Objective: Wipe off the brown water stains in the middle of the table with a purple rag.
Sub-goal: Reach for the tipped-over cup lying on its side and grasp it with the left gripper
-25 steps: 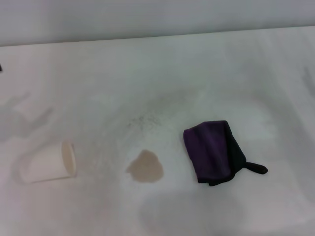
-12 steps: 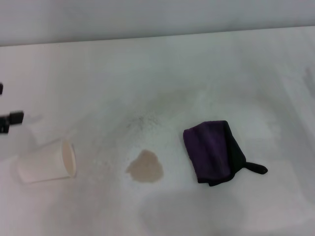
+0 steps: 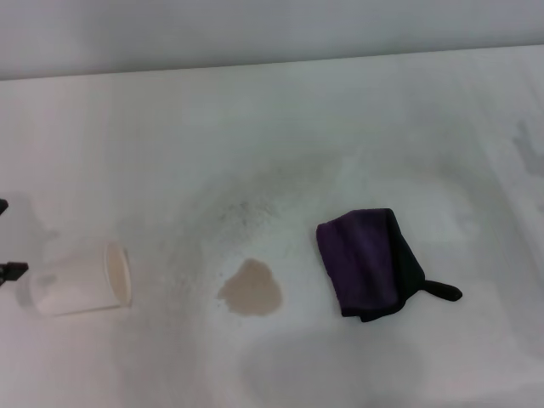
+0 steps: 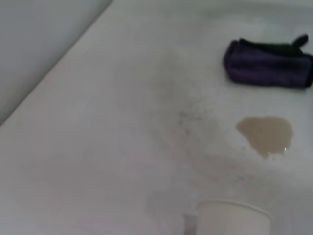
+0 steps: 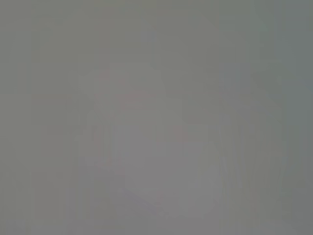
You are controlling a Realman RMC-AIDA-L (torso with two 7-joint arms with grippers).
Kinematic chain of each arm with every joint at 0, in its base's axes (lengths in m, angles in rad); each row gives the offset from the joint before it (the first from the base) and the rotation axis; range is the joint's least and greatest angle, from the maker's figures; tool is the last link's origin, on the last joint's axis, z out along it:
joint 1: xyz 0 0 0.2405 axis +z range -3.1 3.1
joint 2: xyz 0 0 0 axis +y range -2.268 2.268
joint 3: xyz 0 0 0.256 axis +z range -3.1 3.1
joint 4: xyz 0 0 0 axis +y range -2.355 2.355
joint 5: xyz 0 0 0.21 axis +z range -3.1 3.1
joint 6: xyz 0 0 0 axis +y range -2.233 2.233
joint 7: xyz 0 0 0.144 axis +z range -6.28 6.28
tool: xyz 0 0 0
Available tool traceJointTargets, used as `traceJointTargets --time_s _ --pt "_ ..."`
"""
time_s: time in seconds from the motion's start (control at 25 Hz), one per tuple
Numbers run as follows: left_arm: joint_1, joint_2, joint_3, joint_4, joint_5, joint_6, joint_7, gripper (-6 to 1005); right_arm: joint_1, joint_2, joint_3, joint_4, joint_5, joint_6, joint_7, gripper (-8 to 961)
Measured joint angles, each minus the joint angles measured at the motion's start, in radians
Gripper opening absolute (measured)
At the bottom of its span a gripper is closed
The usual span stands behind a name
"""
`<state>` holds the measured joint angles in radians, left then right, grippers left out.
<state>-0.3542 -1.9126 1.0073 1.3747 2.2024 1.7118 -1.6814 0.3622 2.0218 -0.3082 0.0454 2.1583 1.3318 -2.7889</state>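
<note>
**Left gripper slips toward the table's left edge; rag untouched**

Since half a second ago, the left gripper (image 3: 7, 270) has dropped lower and further out at the left edge of the head view, and only a sliver of dark finger remains in sight beside the paper cup (image 3: 81, 279). Its claw stands wide open. The right gripper appears in no view, and its wrist camera gives only a featureless grey blur.

Moving outward from that claw, the paper cup lies on its side, mouth toward the middle of the table (image 3: 272, 119). Further toward the centre sits the brown water stain (image 3: 251, 289), a light-brown roundish blotch, not yet wiped. Faint grey speckles (image 3: 246, 208) lie just behind it. Near the stain on its right, apart from it, rests the purple rag (image 3: 367, 262), bunched, with black edging and a small black tab pointing right. In the left wrist view the rag (image 4: 266, 62) lies beyond the stain (image 4: 266, 133).

The task appears to be at its very start: no gripper holds the rag. The next move likely calls for the left arm to reach down and close its gripper around the paper cup.
</note>
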Motion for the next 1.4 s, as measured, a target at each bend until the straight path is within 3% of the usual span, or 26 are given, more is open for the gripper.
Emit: traceJointTargets --time_s 0.52,1.4 --pt "-0.032 -0.094 -0.007 -0.109 0.175 -0.044 0.194 876 0.001 0.0 0.026 0.029 0.0 0.02 0.006 813" --pt "-0.066 -0.124 -0.011 -0.31 0.188 -0.207 0.379 876 0.001 0.0 0.037 0.054 0.0 0.028 0.008 812"
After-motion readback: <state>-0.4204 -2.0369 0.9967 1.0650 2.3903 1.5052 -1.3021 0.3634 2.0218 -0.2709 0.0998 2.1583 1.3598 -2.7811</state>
